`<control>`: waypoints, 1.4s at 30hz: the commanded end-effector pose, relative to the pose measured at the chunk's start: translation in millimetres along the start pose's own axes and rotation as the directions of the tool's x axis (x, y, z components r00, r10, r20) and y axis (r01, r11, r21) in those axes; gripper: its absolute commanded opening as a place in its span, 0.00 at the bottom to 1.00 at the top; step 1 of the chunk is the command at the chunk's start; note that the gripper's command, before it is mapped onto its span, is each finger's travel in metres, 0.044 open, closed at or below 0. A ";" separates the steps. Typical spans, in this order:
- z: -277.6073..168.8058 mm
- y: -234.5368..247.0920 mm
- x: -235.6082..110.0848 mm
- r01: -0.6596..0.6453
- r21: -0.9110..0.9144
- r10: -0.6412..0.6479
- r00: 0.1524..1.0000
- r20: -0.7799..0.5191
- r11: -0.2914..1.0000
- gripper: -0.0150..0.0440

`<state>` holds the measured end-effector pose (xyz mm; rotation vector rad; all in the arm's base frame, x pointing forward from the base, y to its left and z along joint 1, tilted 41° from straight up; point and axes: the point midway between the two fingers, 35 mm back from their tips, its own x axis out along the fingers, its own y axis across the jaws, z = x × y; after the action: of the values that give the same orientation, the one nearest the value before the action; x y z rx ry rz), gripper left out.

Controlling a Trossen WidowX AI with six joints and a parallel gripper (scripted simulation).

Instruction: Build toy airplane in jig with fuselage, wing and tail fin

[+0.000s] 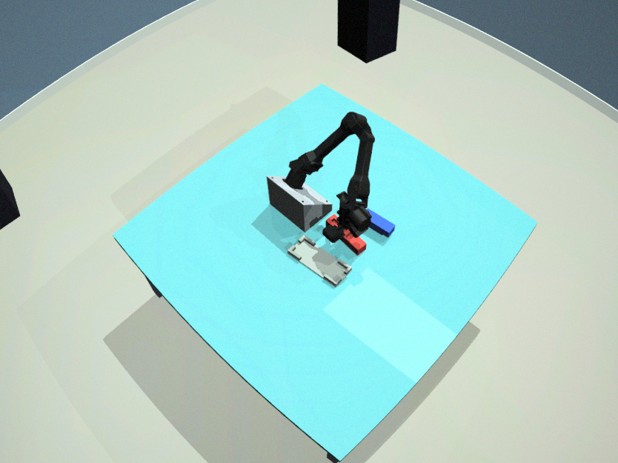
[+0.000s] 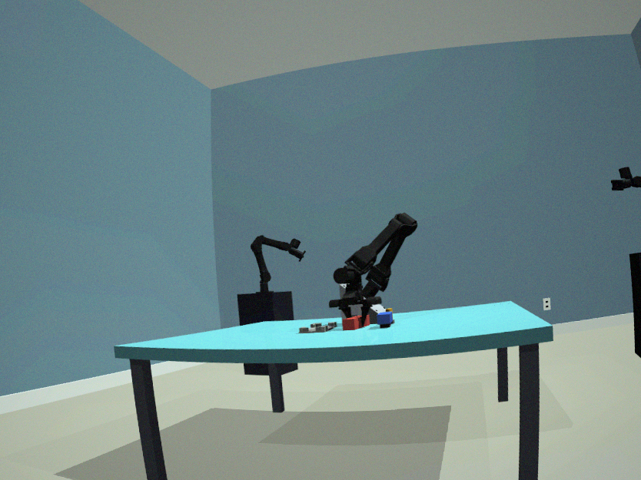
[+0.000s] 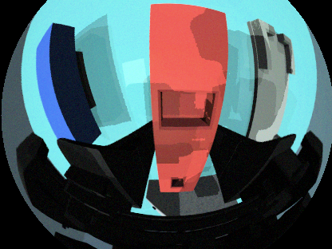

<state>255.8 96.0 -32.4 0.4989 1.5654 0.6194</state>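
gripper [image 3: 176, 183] clamped across red fuselage [image 3: 185, 94], which lies on the turquoise table [image 1: 216, 298] between blue wing [image 3: 61, 84] and grey jig [image 1: 319, 259]. advice: lift level, keep sockets up, lower flat into cradle. room: blue walls, beige floor, black pedestal [image 1: 368, 14].

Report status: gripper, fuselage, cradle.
Gripper shut on red fuselage, which lies on the table. Cradle holds nothing. Blue wing lies loose beside it. Nothing between fuselage and cradle.
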 end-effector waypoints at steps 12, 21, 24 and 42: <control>7.1 -2.6 -34.9 0.005 0.002 -0.005 1.000 0.002 1.000 0.25; 8.7 -3.6 -62.1 0.008 0.003 -0.008 1.000 0.002 1.000 0.25; 8.6 -3.7 -71.4 0.009 0.003 -0.009 1.000 0.002 1.000 0.25; 1.1 -0.8 -127.7 0.002 0.002 -0.002 1.000 -0.001 1.000 0.25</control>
<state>267.9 19.3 55.5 0.5082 1.5761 0.6187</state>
